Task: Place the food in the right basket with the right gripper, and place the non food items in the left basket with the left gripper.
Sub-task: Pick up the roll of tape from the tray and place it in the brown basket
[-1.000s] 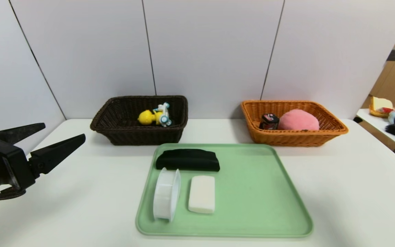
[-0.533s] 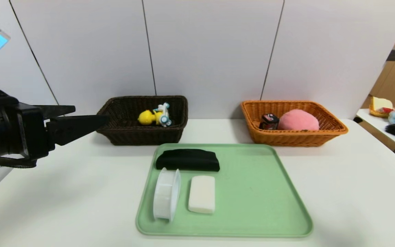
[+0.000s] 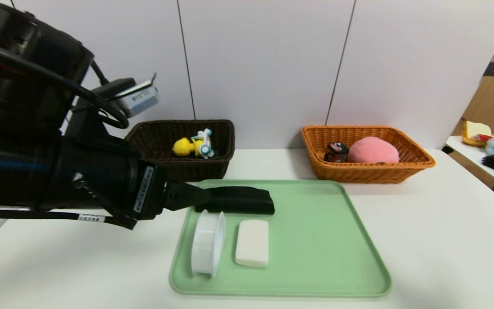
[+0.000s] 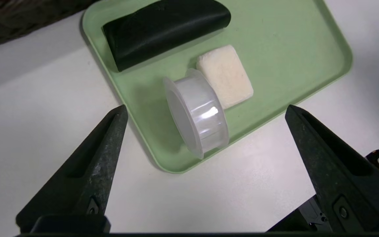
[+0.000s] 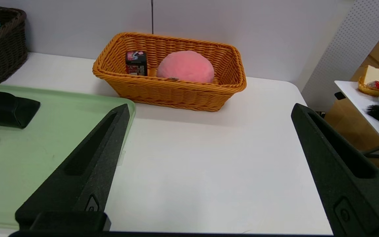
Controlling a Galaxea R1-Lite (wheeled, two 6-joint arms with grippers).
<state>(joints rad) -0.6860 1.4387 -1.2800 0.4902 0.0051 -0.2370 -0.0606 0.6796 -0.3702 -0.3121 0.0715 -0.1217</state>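
Note:
The black pouch point(image 3: 235, 200), the white ribbed container point(image 3: 207, 242) on its side and the white soap bar point(image 3: 252, 242) lie on the green tray point(image 3: 315, 240). My left gripper point(image 3: 195, 199) is open and empty above the tray's left side, over the container point(image 4: 196, 112) and near the pouch point(image 4: 163, 31). The yellow duck toy point(image 3: 187, 146) lies in the dark brown basket point(image 3: 178, 169). The pink peach point(image 3: 373, 150) and the black canister point(image 3: 337, 151) sit in the orange basket point(image 3: 367, 169). My right gripper point(image 5: 209, 108) is open and empty over bare table, right of the tray point(image 5: 28, 148).
Both baskets stand against the grey wall panels at the back. A side table point(image 3: 478, 159) with a few loose things stands beyond the table's right edge. The left arm's bulk hangs over the table's left part.
My left arm has moved from the table's left edge and swung right, over the tray's left side. The things on the tray and in the baskets have not moved.

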